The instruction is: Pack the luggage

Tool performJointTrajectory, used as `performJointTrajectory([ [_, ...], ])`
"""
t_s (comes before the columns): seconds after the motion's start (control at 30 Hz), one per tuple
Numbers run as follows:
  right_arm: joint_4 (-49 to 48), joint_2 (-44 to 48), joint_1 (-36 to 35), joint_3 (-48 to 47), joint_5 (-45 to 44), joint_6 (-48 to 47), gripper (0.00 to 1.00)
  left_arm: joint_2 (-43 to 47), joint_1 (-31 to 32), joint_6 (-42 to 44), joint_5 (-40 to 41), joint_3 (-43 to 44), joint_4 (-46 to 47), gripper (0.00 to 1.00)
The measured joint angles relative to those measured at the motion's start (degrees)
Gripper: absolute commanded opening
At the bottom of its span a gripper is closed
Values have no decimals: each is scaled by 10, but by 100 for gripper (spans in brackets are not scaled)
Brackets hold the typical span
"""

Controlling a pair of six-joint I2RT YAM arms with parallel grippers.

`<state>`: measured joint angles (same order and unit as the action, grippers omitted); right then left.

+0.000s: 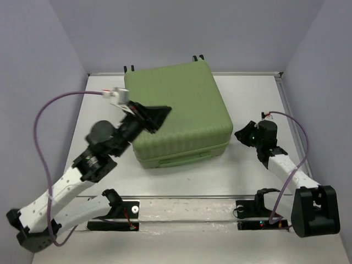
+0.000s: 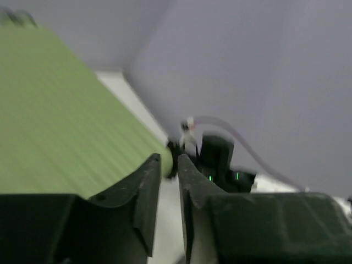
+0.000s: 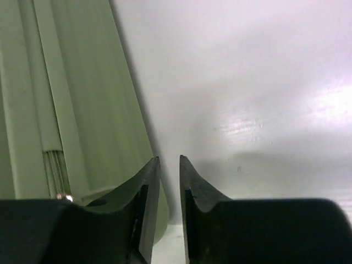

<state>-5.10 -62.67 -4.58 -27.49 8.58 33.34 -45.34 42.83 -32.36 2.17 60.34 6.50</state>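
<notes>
Luggage (image 1: 176, 110): closed, flat, mid-worktop (image 1: 247, 170), caster wheels (image 1: 198, 57) on its far edge, overhanging the worktop's back rim. Bare strips of worktop left, right and near; the right strip is widest.

Left tool (image 1: 159, 116): over the lid's left part, fingertips a thin slit apart, pinching nothing.

Right tool (image 1: 245, 133): low, just beside the luggage's right wall, contact unclear. Narrow slit between the fingertips, nothing in it.

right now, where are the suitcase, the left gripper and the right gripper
suitcase (image 1: 179, 107), top view, middle of its green top shell
left gripper (image 2: 169, 165), left wrist view, the gap between its two fingertips
right gripper (image 3: 169, 165), right wrist view, the gap between its two fingertips
</notes>
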Motion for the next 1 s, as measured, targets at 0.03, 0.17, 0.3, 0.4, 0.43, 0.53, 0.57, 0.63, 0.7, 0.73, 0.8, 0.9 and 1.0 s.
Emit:
performJointTrajectory([
  [0.03,0,12,0,14,0,6,16,-18,68,0,40,-29,-1,26],
  [0.17,-10,51,0,63,16,27,13,-117,271,-7,134,-92,-23,26],
  [0.3,-49,41,-10,98,71,38,12,-206,352,-47,169,-166,-22,23],
  [0.4,-92,20,-44,107,93,37,12,-219,351,-77,193,-214,-14,22],
  [0.43,-102,17,-47,108,93,37,12,-219,350,-87,201,-227,-7,22],
  [0.53,-155,-4,-75,108,80,38,11,-219,348,-108,214,-250,25,22],
  [0.57,-165,-8,-81,108,79,39,11,-219,348,-117,219,-257,33,22],
  [0.63,-207,-29,-124,107,66,42,11,-220,348,-138,230,-275,47,22],
  [0.7,-232,-58,-163,102,55,50,12,-216,348,-164,247,-296,46,22],
  [0.73,-244,-74,-184,97,51,54,12,-209,348,-176,256,-309,41,22],
  [0.8,-260,-107,-222,85,56,65,12,-184,348,-207,280,-335,16,24],
  [0.9,-266,-136,-256,71,67,75,13,-137,348,-238,307,-353,-18,28],
  [1.0,-246,-128,-266,69,64,64,16,-70,346,-268,333,-370,-39,30],
])
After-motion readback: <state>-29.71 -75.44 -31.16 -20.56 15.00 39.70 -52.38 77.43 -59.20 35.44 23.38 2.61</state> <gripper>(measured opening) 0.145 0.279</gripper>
